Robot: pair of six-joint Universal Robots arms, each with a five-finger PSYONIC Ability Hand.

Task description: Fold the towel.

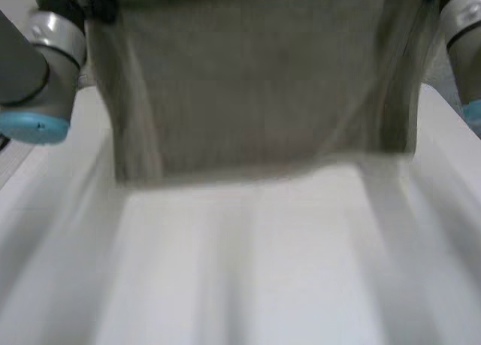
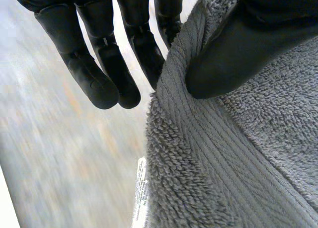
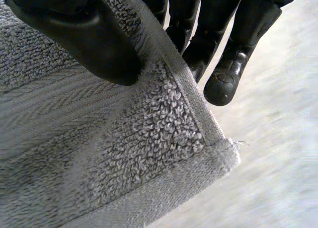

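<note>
White table [image 1: 301,285] was bare at the near end. Past that bare part the grey terry towel [image 1: 255,89] hung in the air, spread wide between the two arms. Its lower edge hung free and roughly level, and its left and right side edges dropped in soft folds. Whether the lower edge touched the tabletop could not be told.

Left arm [image 1: 45,67] stood at the far left by the towel's upper left part. Right arm [image 1: 462,29] stood at the far right by its upper right part.

Left wrist view: the left hand [image 2: 233,49] was pinching the towel at its side edge. The thumb was pressed onto the looped face and the ribbed band. Some fingers went behind the cloth. The other fingers [image 2: 94,74] were straight and free, just beside the edge and touching nothing. A small white label [image 2: 139,193] stuck out from the towel edge beyond the fingertips.

Right wrist view: the right hand [image 3: 84,34] was pinching the towel near a corner [image 3: 218,153]. The thumb was flat on the cloth face just inside the hemmed edge. The fingers [image 3: 233,64] were on the other side of the hem and mostly straight, their tips showing past the edge. The corner itself hung free beyond the thumb, with the hem seam visible along both edges.
</note>
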